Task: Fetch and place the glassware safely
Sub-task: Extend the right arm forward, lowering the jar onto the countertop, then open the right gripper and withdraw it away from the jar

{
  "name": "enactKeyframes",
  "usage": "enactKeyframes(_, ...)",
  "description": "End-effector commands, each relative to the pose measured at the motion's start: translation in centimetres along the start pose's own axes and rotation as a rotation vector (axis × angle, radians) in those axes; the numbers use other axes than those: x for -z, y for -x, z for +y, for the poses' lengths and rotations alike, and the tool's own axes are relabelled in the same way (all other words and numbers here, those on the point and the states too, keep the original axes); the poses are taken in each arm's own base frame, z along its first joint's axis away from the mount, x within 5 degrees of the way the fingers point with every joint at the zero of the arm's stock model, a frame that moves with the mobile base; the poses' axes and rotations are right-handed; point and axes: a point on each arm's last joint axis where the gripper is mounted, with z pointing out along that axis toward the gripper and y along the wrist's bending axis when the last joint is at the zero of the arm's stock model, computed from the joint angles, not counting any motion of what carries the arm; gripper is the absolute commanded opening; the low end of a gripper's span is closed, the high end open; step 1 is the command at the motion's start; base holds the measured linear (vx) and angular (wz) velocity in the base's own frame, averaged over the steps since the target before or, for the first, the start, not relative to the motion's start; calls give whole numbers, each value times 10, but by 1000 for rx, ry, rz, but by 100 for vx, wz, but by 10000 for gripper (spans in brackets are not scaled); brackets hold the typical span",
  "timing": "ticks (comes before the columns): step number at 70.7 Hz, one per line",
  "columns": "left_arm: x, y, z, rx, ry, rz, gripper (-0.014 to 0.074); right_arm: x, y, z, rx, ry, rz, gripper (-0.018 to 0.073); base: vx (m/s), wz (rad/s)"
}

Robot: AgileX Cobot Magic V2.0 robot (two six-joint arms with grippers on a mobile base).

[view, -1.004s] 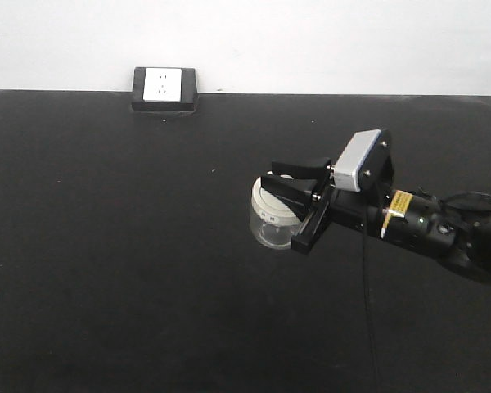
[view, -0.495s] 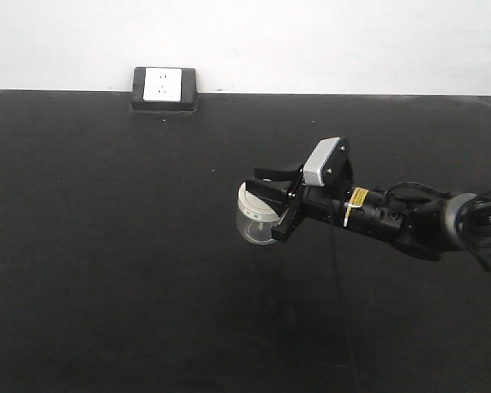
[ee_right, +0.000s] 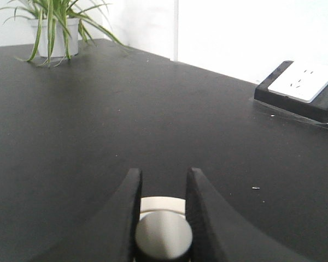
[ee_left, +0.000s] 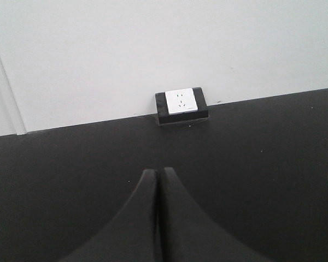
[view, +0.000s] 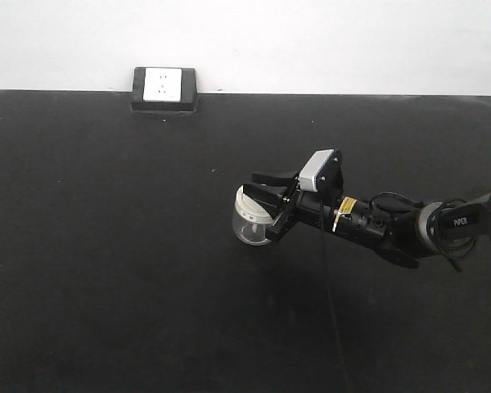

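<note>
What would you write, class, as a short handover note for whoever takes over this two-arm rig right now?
Right gripper: shut on the glass jar, fingers on either side of the lid knob.
Left gripper: shut, empty, facing the wall socket.
Jar: held near the middle of the black table; whether it is lifted or resting cannot be told.
Done: jar fetched and gripped.
Left: release it, withdraw the arm.
</note>
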Motion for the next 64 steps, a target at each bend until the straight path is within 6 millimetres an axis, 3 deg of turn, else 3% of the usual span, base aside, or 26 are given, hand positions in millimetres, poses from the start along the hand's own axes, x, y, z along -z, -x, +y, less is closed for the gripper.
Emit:
enactKeyframes(1, 0, 14, 1, 9, 3, -90, -7, 1, 30, -3, 48, 12, -131, 0, 0, 0)
enactKeyframes(13, 0, 14, 1, 9, 3, -90, -7, 1, 30, -3, 43, 10, -132, 17, 0, 0)
enactKeyframes(21, 0, 14, 1, 9, 3, -90, -7, 1, 30, -3, 43, 8, -130, 83, 0, 0)
enactKeyframes(42, 0, 14, 1, 9, 3, -90, -7, 2, 34, -3, 49, 5, -139, 509, 0, 0)
enactKeyframes(49, 0, 14, 1, 9, 3, -90, -7, 2, 41, -3, 59, 1, -149, 603, 0, 0)
enactKeyframes(64, 0, 14, 1, 9, 3, -90, -7, 5, 68, -2, 85, -9, -194, 596, 0, 0)
